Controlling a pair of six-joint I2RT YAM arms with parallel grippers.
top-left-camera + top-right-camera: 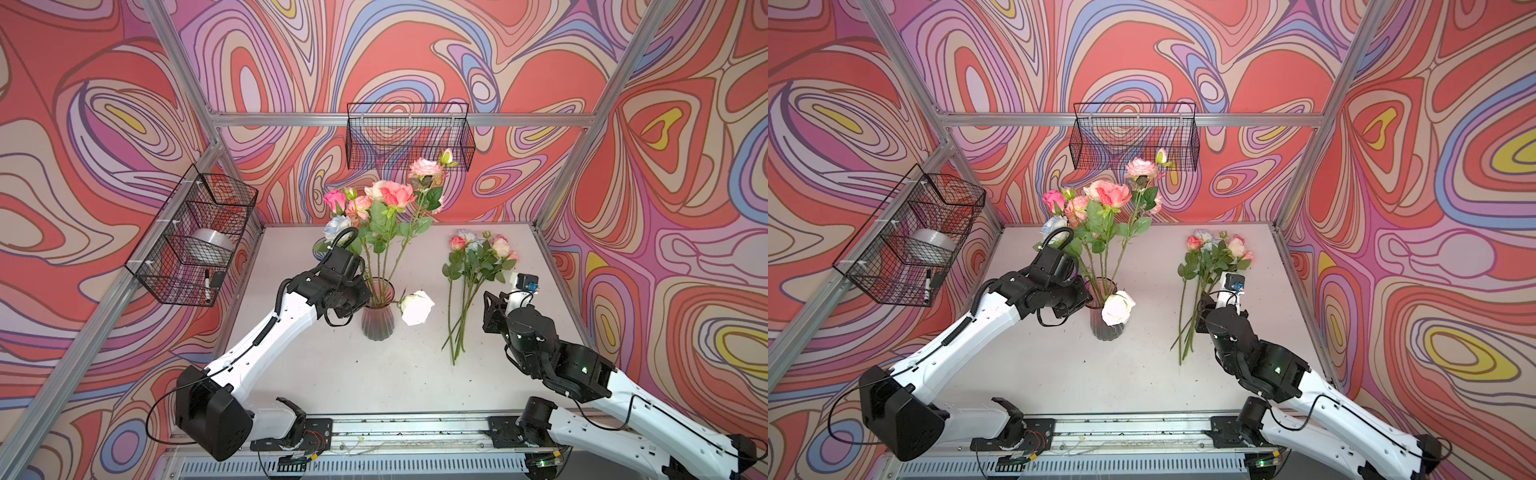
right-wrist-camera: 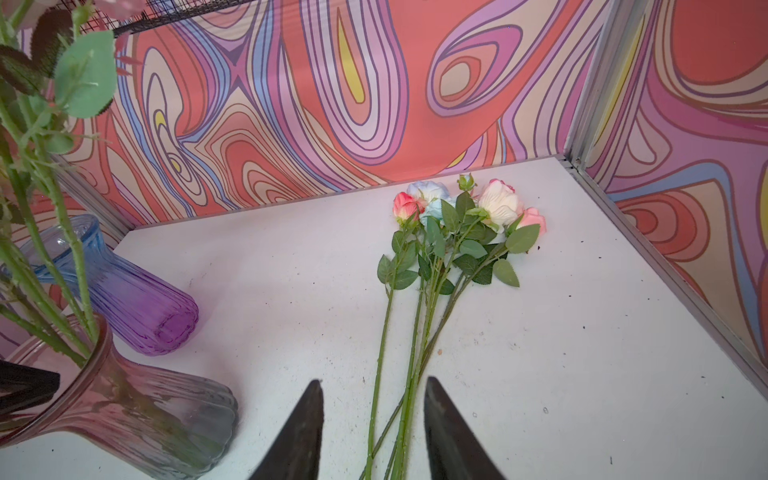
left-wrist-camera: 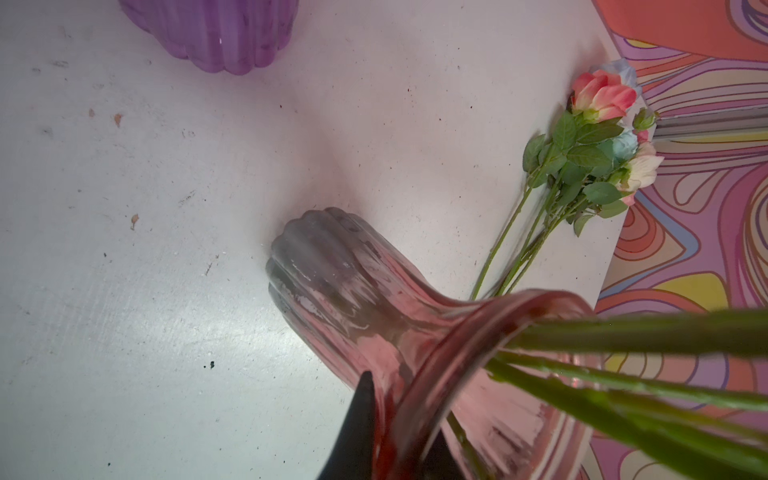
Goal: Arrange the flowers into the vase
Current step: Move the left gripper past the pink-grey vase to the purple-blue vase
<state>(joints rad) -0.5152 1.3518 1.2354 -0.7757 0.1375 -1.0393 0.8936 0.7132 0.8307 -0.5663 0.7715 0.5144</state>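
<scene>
Pink ribbed-glass vase [image 3: 332, 282] rim in L jaws' grip; R jaws open.

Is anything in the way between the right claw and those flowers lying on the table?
Nothing visible: the open right gripper is high above the table, facing the loose flowers, their stems lying clear of its jaws.

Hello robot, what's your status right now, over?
Left gripper pinching vase rim; right gripper open high above table. Several flowers in vase. Spare vase lies aside.
</scene>
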